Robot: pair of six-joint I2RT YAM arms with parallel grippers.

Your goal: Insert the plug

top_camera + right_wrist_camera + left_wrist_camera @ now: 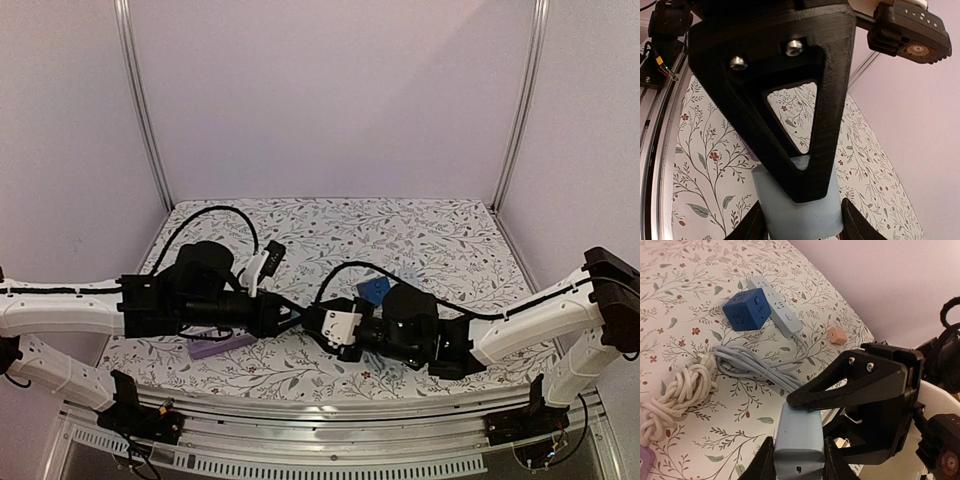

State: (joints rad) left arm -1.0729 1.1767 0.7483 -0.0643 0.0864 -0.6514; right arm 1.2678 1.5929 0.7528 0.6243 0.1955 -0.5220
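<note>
No legible text, labels, brands or numbers anywhere. Faint white marks on black housing (910,30): too blurred to read.

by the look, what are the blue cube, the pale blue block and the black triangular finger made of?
Blue cube: likely moulded hard plastic, smooth satin finish, with crisp edges, a soft sheen and socket slots.
Pale blue block: also looks like smooth plastic, with flat faces, rounded corners and an even dull sheen.
Black triangular finger: probably 3D-printed plastic, matte, with faintly ridged faces and two shiny metal screws.
</note>
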